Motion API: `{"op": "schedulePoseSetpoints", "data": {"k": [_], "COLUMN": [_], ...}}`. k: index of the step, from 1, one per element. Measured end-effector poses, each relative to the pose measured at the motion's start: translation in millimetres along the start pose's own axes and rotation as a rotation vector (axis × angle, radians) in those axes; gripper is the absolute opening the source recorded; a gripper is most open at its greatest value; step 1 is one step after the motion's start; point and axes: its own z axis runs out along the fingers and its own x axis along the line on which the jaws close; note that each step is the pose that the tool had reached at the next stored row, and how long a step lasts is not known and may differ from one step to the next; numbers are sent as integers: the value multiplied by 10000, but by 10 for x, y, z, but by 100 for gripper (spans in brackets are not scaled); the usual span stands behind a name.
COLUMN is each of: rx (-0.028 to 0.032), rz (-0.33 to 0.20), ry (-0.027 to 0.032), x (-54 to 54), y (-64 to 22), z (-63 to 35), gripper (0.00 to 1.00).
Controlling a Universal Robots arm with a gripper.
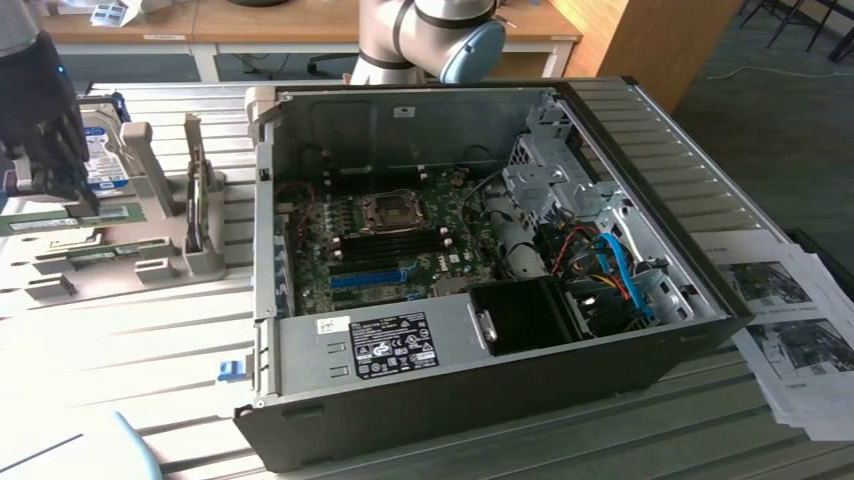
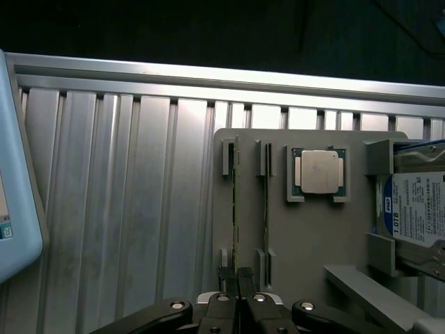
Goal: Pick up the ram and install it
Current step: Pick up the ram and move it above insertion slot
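Exterior view: end effector (image 1: 74, 198) low over the grey holder (image 1: 150, 268) on the slatted table (image 1: 134, 360), tips at the green ram (image 1: 83, 216), to the exterior view's left of the open computer case (image 1: 467, 400) with its dark memory slots (image 1: 396, 228). Wrist view: end effector (image 2: 234, 277) narrowed to a pinch on the near end of the ram (image 2: 236, 202), held on edge above the holder, second stick (image 2: 266, 202) just beside, processor (image 2: 318, 172) beyond. For a clean lift: straight up away from the holder, no twist, grip centred on the board's edge, neighbouring stick left untouched.
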Motion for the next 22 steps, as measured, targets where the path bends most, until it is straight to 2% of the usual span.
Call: {"op": "schedulePoseSetpoints", "data": {"k": [7, 22], "rx": [-17, -42], "rz": [1, 6], "ry": [0, 0], "x": [0, -4], "y": [-7, -25], "z": [-60, -354], "gripper": [11, 11]}}
